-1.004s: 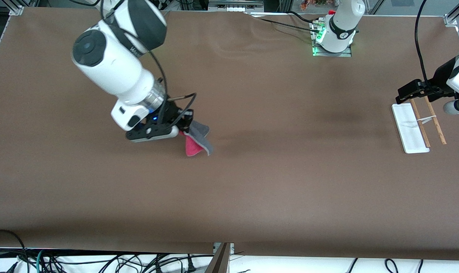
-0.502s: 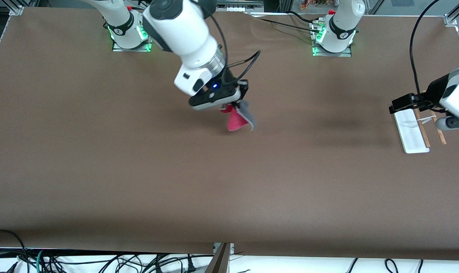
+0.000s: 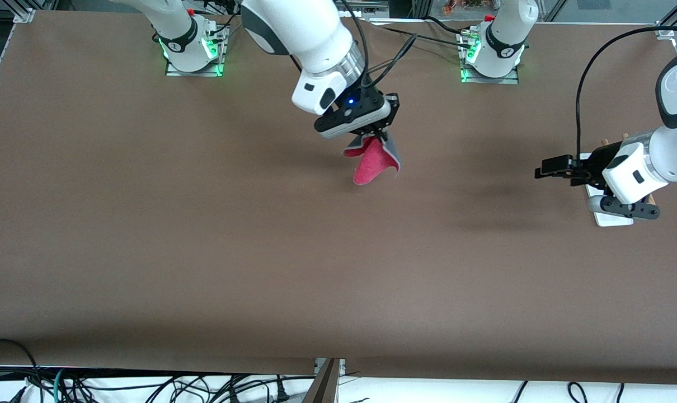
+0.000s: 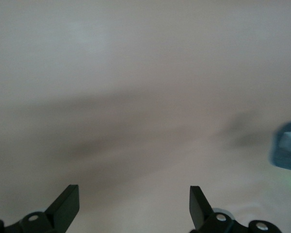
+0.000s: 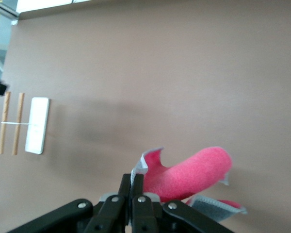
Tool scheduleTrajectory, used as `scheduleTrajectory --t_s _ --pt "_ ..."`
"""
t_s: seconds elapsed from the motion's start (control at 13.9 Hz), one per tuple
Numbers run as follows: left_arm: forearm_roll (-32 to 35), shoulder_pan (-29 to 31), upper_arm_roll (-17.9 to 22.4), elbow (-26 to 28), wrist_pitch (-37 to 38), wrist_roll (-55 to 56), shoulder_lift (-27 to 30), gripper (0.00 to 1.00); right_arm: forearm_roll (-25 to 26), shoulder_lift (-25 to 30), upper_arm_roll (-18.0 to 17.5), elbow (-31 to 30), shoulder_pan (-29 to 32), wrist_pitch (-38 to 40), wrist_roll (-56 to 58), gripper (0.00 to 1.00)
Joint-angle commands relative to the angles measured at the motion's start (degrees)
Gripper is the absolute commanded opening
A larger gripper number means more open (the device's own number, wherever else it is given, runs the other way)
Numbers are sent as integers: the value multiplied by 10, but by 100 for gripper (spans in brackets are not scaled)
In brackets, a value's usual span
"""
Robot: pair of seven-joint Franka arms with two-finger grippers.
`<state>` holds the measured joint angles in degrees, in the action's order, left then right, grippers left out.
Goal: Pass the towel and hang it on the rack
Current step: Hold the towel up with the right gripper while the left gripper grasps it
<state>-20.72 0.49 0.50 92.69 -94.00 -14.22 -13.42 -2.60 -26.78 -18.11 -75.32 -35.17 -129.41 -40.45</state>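
Red-pink and grey towel (image 3: 373, 161): pinched by one edge in my right gripper (image 3: 379, 134), hanging in the air over mid-table; left gripper (image 3: 545, 169) spread wide and empty, just beside the rack (image 5: 23, 124) at the left arm's end of the table. Step, as I judge it: carry toward handover; next I need the left gripper brought to the hanging cloth and shut on it.

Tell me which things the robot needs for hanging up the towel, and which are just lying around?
Needed:
- towel, held up over the table by the shut right gripper
- rack, at the left arm's end of the table
- open left gripper, empty, in the air beside the rack

Just lying around:
- cables past the table's edge
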Motion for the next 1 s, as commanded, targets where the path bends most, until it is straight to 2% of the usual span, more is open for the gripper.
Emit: scheduleTrajectory --t_s 0.0,0.14,0.29,0.5,0.93 --pt "-100 -1 -13 98 -86 -158 23 100 17 -24 5 20 -28 -23 -22 0" --pt "-171 -1 -36 157 -156 -272 23 100 22 -29 5 20 -37 -39 -22 0" --pt "-215 -1 -72 208 -198 -382 23 100 25 -34 4 20 -37 -46 -16 0" --pt "-229 3 -113 245 -216 -522 24 100 25 -42 4 20 -37 -73 -14 0" --pt "-230 14 -171 302 -252 -613 57 100 27 -42 5 20 -36 -76 -9 0"
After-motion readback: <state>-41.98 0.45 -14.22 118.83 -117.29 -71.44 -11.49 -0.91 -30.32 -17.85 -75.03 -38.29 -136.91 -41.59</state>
